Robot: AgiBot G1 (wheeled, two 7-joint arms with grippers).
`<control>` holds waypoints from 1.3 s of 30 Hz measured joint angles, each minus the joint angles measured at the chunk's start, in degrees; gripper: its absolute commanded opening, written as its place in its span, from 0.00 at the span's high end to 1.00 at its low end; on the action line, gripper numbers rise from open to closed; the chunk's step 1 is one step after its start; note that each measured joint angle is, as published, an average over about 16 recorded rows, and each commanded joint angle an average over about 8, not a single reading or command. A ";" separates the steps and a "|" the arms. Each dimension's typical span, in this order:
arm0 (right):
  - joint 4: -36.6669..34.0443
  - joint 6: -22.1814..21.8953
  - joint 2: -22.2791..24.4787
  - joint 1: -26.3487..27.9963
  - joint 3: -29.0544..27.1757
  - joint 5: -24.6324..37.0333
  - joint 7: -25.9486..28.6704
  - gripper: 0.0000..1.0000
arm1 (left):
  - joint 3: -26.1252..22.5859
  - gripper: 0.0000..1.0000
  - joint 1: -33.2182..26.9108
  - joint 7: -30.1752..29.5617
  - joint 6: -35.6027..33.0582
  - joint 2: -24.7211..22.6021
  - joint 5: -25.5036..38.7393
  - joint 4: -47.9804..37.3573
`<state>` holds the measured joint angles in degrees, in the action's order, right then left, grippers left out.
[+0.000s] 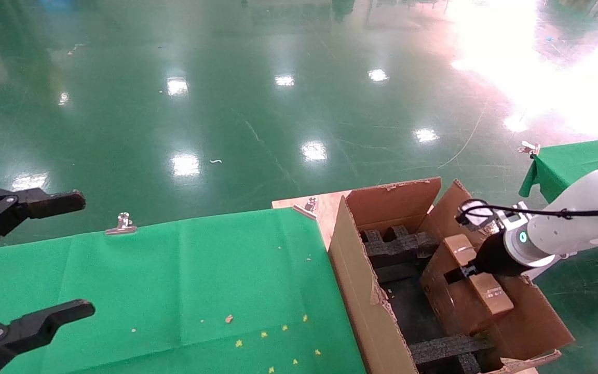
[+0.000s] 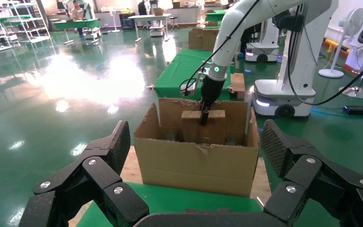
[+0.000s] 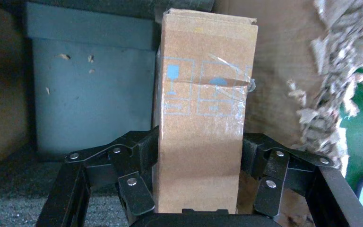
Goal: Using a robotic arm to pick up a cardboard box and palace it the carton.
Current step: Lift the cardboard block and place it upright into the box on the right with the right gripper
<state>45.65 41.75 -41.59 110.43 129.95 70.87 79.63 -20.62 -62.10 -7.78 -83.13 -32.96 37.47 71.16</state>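
Brown corrugated carton [image 1: 361,291] half hid the small brown cardboard box [image 1: 478,275]; right gripper [image 3: 196,163] clamped it at three o'clock, above black foam blocks [image 1: 395,249].

Left gripper [image 1: 24,259] idled, jaws apart.

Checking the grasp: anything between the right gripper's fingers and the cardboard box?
Nothing. In the right wrist view the right gripper has its fingers pressed straight against both sides of the cardboard box, with no gap or foam between.

Our head camera looked down on the carton [image 1: 361,291]; the left wrist faced it from afar, the right wrist peered closely inside.
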 measured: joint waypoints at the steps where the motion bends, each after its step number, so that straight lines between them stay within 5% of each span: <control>1: 0.17 -0.01 0.02 -0.11 0.10 0.08 0.20 1.00 | 0.00 0.00 0.00 0.00 0.00 0.00 0.00 0.00; 18: -2.05 1.21 -2.29 -3.59 0.51 -0.65 -0.21 0.99 | 0.00 0.00 0.00 0.00 0.00 0.00 0.00 0.00; 19: -2.37 1.37 -2.50 -3.81 0.45 -0.78 -0.48 0.94 | 0.00 0.00 0.00 0.00 0.00 0.00 -0.01 0.00; 27: -4.12 2.36 -3.55 -4.85 0.02 -1.61 -2.07 0.00 | 0.00 0.00 0.01 0.00 0.01 0.01 -0.02 -0.01; 39: -4.19 2.57 -3.59 -4.58 -0.09 -1.63 -2.21 0.00 | 0.00 0.00 0.01 0.00 0.02 0.01 -0.02 -0.02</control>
<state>41.46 44.32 -45.18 105.85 129.86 69.24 77.42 -20.62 -62.08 -7.77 -83.11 -32.96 37.44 71.15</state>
